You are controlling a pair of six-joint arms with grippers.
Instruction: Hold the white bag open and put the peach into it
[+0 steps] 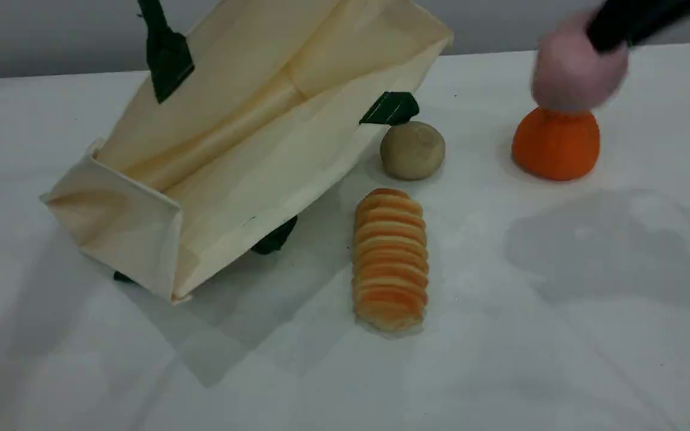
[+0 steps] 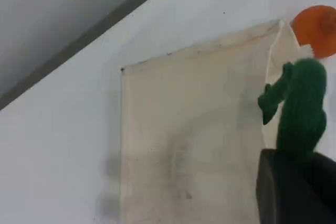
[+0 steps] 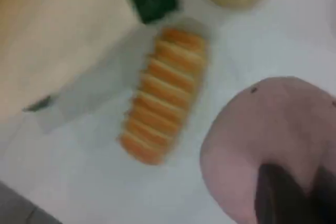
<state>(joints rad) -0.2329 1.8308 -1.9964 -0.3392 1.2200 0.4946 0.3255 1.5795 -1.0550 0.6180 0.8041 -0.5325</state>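
The white bag [image 1: 249, 149] stands tilted at the left of the table, its mouth raised toward the back. One dark green rope handle [image 2: 302, 108] runs into my left gripper [image 2: 294, 182], which is shut on it; the bag's cloth [image 2: 189, 140] hangs below. The pale-pink peach [image 1: 578, 66] is blurred in the air at the back right, above the orange fruit. My right gripper [image 3: 291, 195] is shut on the peach [image 3: 262, 135], and its dark arm [image 1: 626, 21] enters from the top right.
An orange pear-shaped fruit [image 1: 556, 143] sits under the peach. A beige round bun [image 1: 412, 149] lies beside the bag's green tab [image 1: 390, 109]. A long ridged bread roll [image 1: 390, 260] lies in the middle.
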